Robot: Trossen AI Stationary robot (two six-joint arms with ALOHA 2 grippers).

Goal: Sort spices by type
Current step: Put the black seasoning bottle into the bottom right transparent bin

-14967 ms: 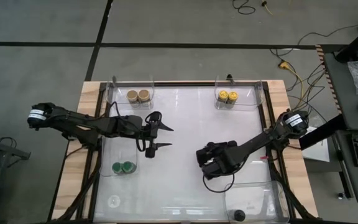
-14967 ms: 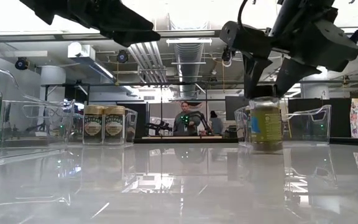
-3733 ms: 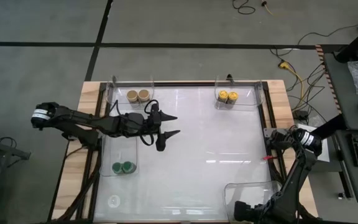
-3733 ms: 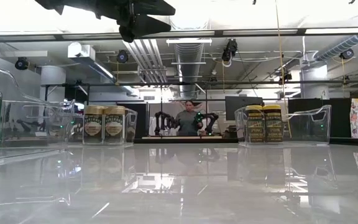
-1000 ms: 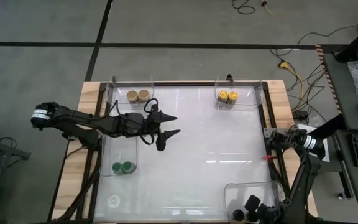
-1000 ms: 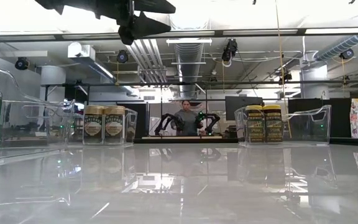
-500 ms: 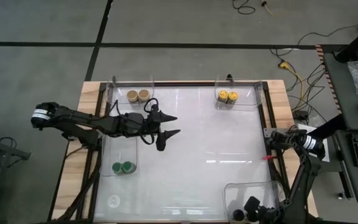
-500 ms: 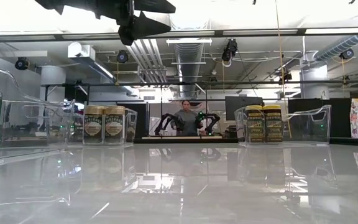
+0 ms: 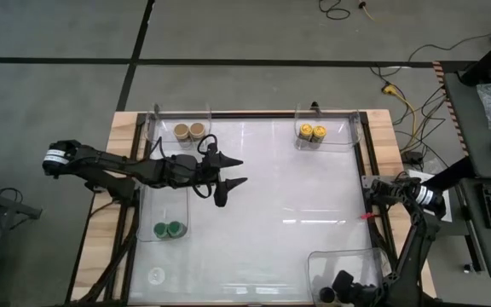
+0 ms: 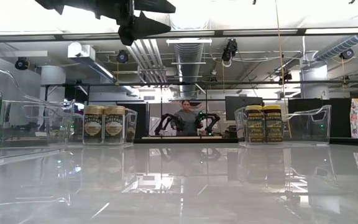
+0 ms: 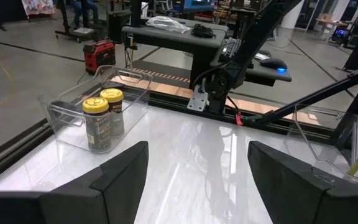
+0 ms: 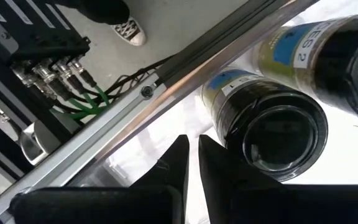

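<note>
The spices are small jars standing in clear bins: two tan-lidded point(image 9: 188, 130) at the far left, two yellow-lidded point(image 9: 312, 132) at the far right, two green-lidded point(image 9: 168, 228) at the left. Two black-lidded jars point(image 12: 278, 134) stand in the near-right bin point(image 9: 373, 260). My right gripper point(image 12: 193, 155) points down into that bin, shut, its fingers just beside the nearer black jar with nothing between them. My left gripper point(image 9: 239, 171) hangs open above the table's middle left, holding nothing, and faces the yellow-lidded jars point(image 11: 103, 118).
A small white round piece point(image 9: 156, 275) lies at the table's near left corner. The middle of the white tabletop point(image 9: 297, 196) is free room. A person point(image 10: 185, 118) stands far beyond the table's far edge.
</note>
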